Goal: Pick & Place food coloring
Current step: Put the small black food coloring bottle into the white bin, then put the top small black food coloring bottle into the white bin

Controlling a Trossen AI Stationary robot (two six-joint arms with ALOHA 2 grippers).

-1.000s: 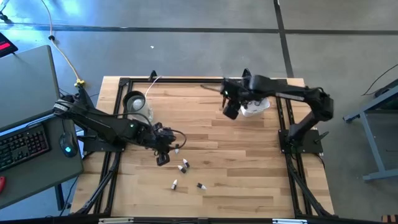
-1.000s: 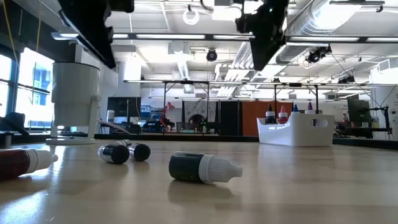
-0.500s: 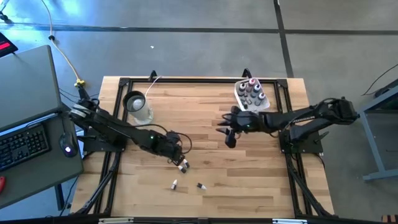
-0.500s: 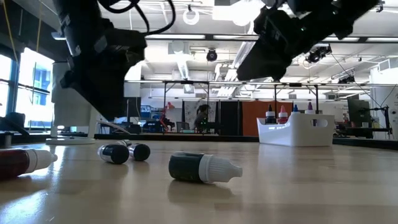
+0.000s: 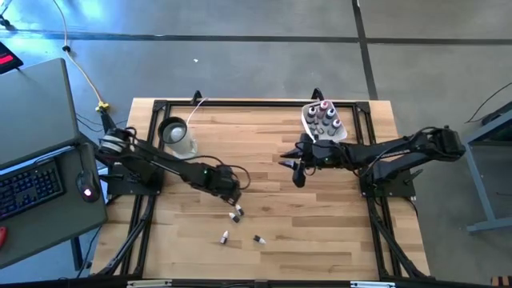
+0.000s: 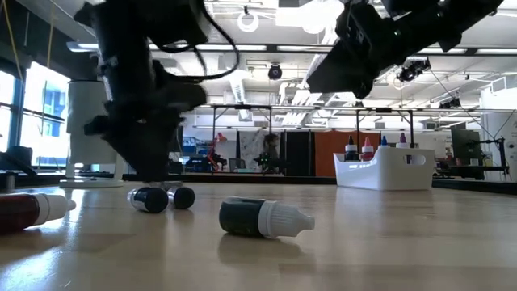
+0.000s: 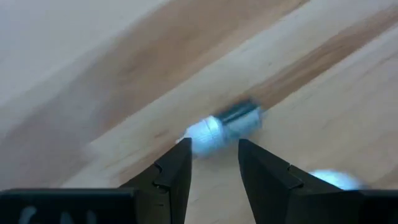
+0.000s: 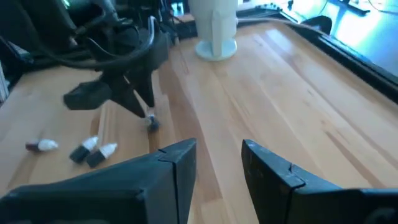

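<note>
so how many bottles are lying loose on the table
5: a pair of bottles just beside the left gripper, a third bottle nearer the front edge, a fourth bottle right of it, and a fifth under the left gripper's fingers.

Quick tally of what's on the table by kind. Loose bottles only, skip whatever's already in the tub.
loose food coloring bottles, lying on their sides: 5
white tub: 1
white cylinder on a base: 1
Total: 7
</note>
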